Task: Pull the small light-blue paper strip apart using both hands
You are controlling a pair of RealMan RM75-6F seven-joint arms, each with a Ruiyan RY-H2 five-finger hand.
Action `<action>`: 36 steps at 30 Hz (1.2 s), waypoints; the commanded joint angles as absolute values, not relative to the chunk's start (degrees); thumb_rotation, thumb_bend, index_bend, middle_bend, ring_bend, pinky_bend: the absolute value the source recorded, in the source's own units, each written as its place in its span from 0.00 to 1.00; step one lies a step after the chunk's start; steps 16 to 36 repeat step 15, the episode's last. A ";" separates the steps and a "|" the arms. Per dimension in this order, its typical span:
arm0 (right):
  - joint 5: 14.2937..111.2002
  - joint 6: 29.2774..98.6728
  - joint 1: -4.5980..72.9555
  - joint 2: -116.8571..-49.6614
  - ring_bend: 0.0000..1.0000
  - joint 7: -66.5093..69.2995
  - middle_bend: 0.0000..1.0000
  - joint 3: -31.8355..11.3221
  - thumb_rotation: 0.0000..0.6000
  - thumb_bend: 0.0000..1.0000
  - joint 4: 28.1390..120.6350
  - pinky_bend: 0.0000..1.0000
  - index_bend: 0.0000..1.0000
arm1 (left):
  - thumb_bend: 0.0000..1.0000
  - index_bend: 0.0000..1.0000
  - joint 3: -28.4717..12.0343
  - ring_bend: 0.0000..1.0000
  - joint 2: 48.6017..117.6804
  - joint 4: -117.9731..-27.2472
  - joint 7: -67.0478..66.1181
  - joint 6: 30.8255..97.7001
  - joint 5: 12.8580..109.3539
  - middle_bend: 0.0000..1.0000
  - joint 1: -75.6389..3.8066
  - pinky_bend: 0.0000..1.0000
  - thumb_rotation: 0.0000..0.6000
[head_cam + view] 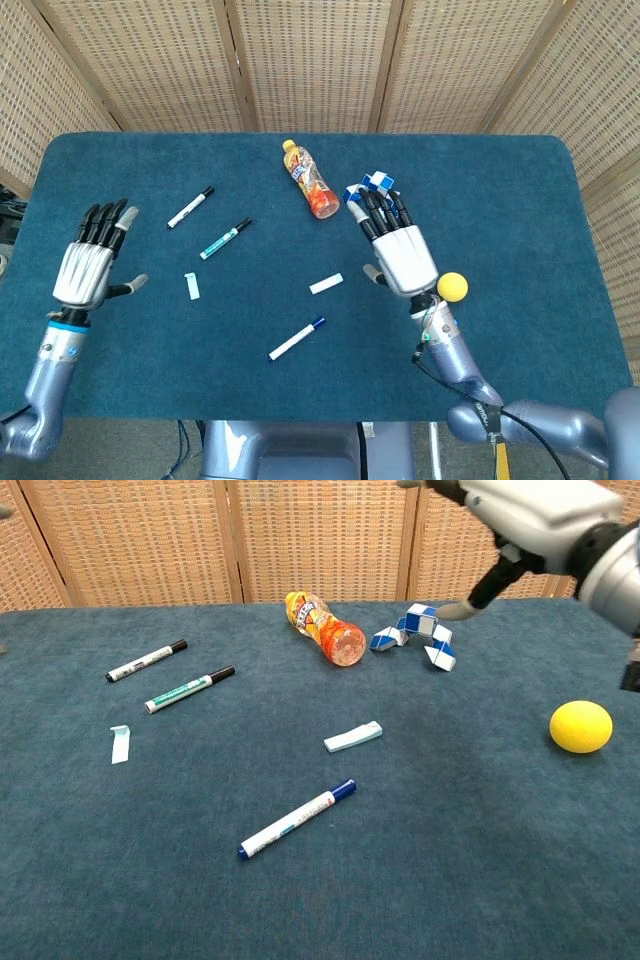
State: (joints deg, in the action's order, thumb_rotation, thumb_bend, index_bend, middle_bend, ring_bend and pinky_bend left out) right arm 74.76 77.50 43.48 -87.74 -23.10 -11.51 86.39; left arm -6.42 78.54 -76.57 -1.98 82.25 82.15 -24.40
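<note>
Two pieces of the light-blue paper strip lie apart on the blue table. The smaller piece (pixel 191 286) (pixel 119 743) rests left of centre. The longer piece (pixel 326 284) (pixel 353 737) lies near the middle. My left hand (pixel 92 265) hovers at the far left with fingers spread, holding nothing; the chest view does not show it. My right hand (pixel 397 250) is raised right of centre, fingers spread and empty, and shows at the top right of the chest view (pixel 530 515).
An orange bottle (pixel 309 179) lies at the back, with a blue-and-white twist toy (pixel 375 192) beside it. A yellow ball (pixel 452 287) sits right. Three markers are scattered: black-capped (pixel 191 207), green (pixel 225 238), blue (pixel 297 339).
</note>
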 commanded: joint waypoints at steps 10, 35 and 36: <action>82.74 92.90 23.28 -77.12 0.00 -6.85 0.00 -0.65 1.00 0.00 84.17 0.00 0.00 | 0.00 0.00 1.71 0.00 72.45 -88.64 0.68 96.11 86.34 0.00 -9.55 0.00 1.00; 86.60 97.50 17.39 -74.90 0.00 -1.89 0.00 3.15 1.00 0.00 85.56 0.00 0.00 | 0.00 0.00 4.32 0.00 73.57 -86.77 2.71 99.31 90.59 0.00 -6.37 0.00 1.00; 86.60 97.50 17.39 -74.90 0.00 -1.89 0.00 3.15 1.00 0.00 85.56 0.00 0.00 | 0.00 0.00 4.32 0.00 73.57 -86.77 2.71 99.31 90.59 0.00 -6.37 0.00 1.00</action>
